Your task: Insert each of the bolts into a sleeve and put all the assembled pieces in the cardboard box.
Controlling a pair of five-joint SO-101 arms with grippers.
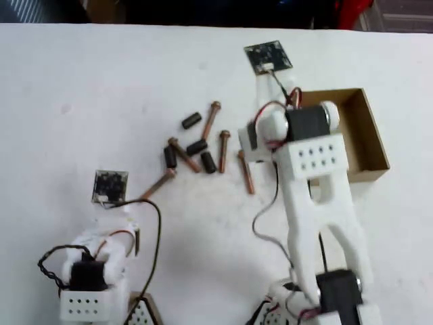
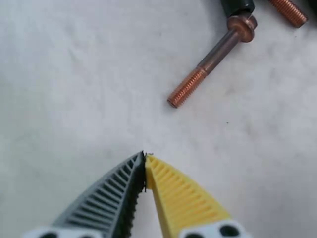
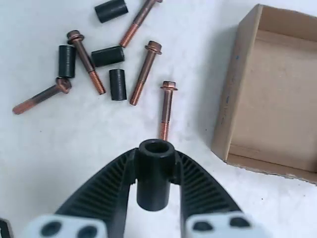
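Note:
My right gripper (image 3: 154,157) is shut on a black sleeve (image 3: 152,184), held upright above the table with its open end up. One copper bolt (image 3: 166,110) lies just ahead of it, its threaded tip toward the sleeve. Further copper bolts (image 1: 224,150) and black sleeves (image 1: 197,147) lie scattered mid-table. The cardboard box (image 3: 237,84) sits beside the right arm (image 1: 308,152); the part of it I see holds nothing. My left gripper (image 2: 145,161) is shut on nothing, low over bare table. A copper bolt (image 2: 213,67) lies a short way beyond its tips.
In the high view the left arm (image 1: 95,261) stays near the front left edge, and its nearest bolt (image 1: 157,184) lies just beyond it. The box (image 1: 371,128) stands at the right. Cables trail along the front of the table.

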